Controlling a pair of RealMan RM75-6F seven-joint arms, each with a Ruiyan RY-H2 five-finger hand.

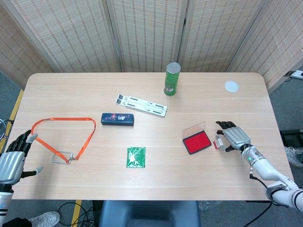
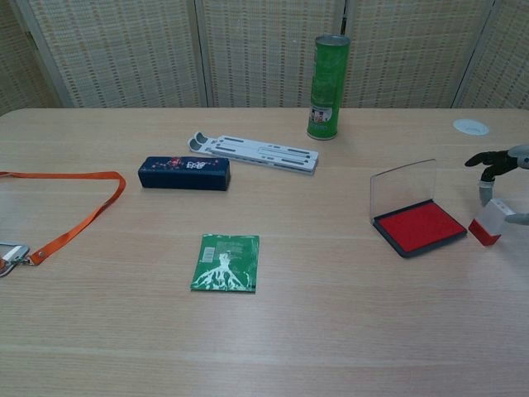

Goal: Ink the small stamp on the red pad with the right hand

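Wood table (image 1: 71, 94): small stamp (image 2: 489, 222) stands just right of red pad (image 1: 197, 142), by right hand (image 1: 233, 136); fingers touch it, grip unclear. Left hand (image 1: 13, 158) spread, holding nothing, far left of pad.

- Right hand (image 2: 506, 161): the chest view's right edge cuts it off, leaving only fingertips.
- Stamp (image 1: 218, 142): in the head view it is mostly in view just left of the right hand (image 1: 234, 136); whether fingers grip it cannot be told.
- Left hand (image 1: 13, 158): wrist cropped at the head view's bottom-left edge.
- Lanyard (image 2: 70, 219): badge end cut off at the chest view's left edge.
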